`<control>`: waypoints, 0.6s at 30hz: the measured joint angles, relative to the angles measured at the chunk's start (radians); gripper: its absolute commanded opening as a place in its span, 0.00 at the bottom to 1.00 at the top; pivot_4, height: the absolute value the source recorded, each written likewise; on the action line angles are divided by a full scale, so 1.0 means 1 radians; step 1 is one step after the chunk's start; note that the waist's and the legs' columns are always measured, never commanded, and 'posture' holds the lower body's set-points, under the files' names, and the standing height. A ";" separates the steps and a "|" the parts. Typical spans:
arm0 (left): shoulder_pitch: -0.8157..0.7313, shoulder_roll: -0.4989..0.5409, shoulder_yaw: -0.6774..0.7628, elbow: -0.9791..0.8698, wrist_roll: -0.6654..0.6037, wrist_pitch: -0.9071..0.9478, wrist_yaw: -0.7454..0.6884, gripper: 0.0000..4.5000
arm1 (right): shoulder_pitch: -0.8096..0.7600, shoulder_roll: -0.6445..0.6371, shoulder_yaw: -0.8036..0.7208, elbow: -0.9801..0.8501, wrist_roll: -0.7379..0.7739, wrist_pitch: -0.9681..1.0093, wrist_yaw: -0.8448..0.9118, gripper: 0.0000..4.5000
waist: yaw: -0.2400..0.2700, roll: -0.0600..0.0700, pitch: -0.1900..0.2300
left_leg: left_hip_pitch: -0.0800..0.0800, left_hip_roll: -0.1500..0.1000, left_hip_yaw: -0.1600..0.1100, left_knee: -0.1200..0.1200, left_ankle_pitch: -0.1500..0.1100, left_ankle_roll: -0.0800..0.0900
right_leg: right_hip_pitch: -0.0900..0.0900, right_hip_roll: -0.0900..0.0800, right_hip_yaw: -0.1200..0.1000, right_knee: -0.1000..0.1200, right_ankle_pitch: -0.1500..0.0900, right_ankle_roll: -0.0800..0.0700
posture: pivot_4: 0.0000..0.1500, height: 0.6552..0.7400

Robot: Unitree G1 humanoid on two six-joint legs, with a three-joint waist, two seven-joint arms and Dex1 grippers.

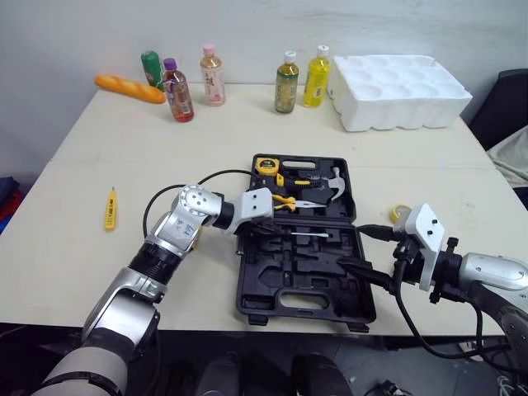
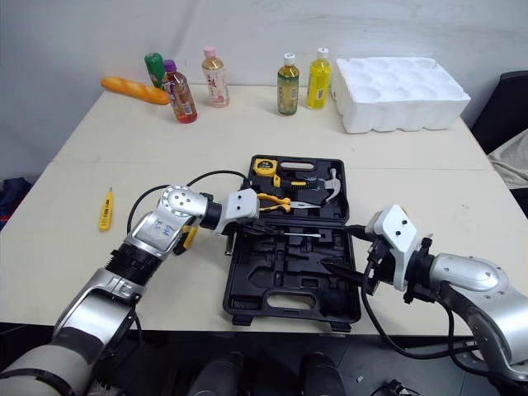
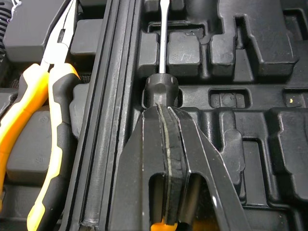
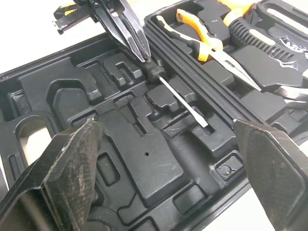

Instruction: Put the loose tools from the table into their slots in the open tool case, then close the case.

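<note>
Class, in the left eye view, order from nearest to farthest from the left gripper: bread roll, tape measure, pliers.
From the left gripper, shut on top of the screwdriver:
1. Pliers, just beyond it in the case.
2. Tape measure, case's far corner.
3. Bread roll, far back, left.

The left gripper (image 3: 162, 113) has its two black fingers pressed together on top of the black-collared handle of a screwdriver (image 3: 163, 48), a sliver of orange handle showing between them near their base. Taking the way the fingers point as twelve o'clock, the bare metal shaft runs straight to twelve over the moulded recesses of the black tool case (image 3: 250, 144). At about ten o'clock from the fingertips, across the hinge ridge (image 3: 108, 120) between the case's two halves, the pliers (image 3: 57, 91) with yellow-and-black handles lie in the other half, their jaws pointing towards twelve.
</note>
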 measured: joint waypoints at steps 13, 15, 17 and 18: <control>-0.029 -0.032 -0.003 0.035 0.009 0.024 0.004 0.02 | -0.001 0.000 0.000 0.009 -0.017 0.000 0.004 1.00 | 0.000 0.003 -0.002 | 0.001 0.000 -0.003 0.000 -0.004 0.006 | 0.003 -0.001 -0.002 -0.005 0.000 0.001 | 1.00 0.98; -0.005 -0.034 0.038 0.023 -0.021 0.029 0.005 0.02 | 0.004 0.000 0.000 0.009 -0.019 0.000 0.004 1.00 | -0.003 0.003 -0.002 | 0.000 0.000 -0.003 0.000 -0.004 0.006 | 0.003 -0.001 -0.002 -0.005 0.000 0.001 | 1.00 0.98; 0.066 -0.031 0.121 -0.023 -0.108 0.053 0.003 0.02 | 0.026 0.000 -0.014 0.009 -0.023 -0.004 0.004 1.00 | -0.008 0.005 0.001 | -0.004 0.000 -0.003 -0.002 -0.004 0.006 | -0.003 -0.001 -0.002 -0.005 0.000 0.000 | 1.00 0.98; 0.113 -0.022 0.173 -0.081 -0.170 0.101 -0.001 0.02 | 0.039 0.000 -0.027 0.015 -0.033 -0.013 0.001 1.00 | -0.012 0.005 0.002 | -0.010 0.000 -0.003 -0.002 0.000 -0.001 | -0.008 -0.001 -0.002 -0.004 0.000 0.000 | 1.00 0.98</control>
